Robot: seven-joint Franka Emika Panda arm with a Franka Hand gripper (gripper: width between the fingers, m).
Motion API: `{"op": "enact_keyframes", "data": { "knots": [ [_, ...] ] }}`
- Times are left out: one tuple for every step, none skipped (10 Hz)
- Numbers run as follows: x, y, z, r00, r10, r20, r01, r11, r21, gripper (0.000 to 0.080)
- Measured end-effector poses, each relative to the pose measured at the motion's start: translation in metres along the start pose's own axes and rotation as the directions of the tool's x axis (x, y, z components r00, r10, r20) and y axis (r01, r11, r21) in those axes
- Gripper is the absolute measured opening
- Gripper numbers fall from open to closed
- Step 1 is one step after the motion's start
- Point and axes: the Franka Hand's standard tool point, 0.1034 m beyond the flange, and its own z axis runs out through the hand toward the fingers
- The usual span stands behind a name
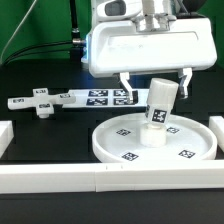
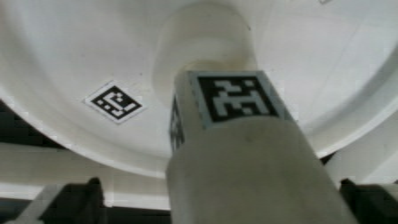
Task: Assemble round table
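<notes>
The large rimmed round disc [image 1: 190, 148] lies flat on the table, with tags on its face. The stubby tagged post [image 1: 160, 110] stands on the disc's middle, leaning toward the exterior view's right. My gripper [image 1: 156, 86] is open, with one finger on each side of the post's upper end and a gap on both sides. In the wrist view the post [image 2: 240, 150] fills the middle, with the disc [image 2: 107, 60] behind it. The dark fingers [image 2: 75, 203] sit at the frame's edges, apart from the post. The cross-shaped piece [image 1: 40, 104] lies at the exterior view's left.
The marker board [image 1: 100, 97] lies flat behind the disc. Long white border rails run along the front [image 1: 100, 182], the exterior view's left [image 1: 5, 135] and right [image 1: 216, 124]. The arm's white body [image 1: 150, 45] hangs above the disc.
</notes>
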Motion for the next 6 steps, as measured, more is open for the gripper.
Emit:
{"op": "enact_keyframes", "data": {
  "knots": [
    [0.004,0.0,-0.006,1.0,-0.003,0.007,0.003,1.0,0.002,0.0649],
    [0.011,0.002,-0.016,1.0,-0.005,0.018,0.005,1.0,0.003,0.0649],
    [0.018,0.005,-0.025,1.0,-0.006,0.021,0.006,1.0,0.002,0.0649],
    [0.015,0.004,-0.022,1.0,-0.005,0.018,0.005,1.0,0.001,0.0649],
    [0.014,0.004,-0.02,1.0,-0.005,0.023,0.005,1.0,0.003,0.0649],
    [0.015,0.004,-0.021,1.0,-0.005,0.021,0.005,1.0,0.003,0.0649]
  ]
}}
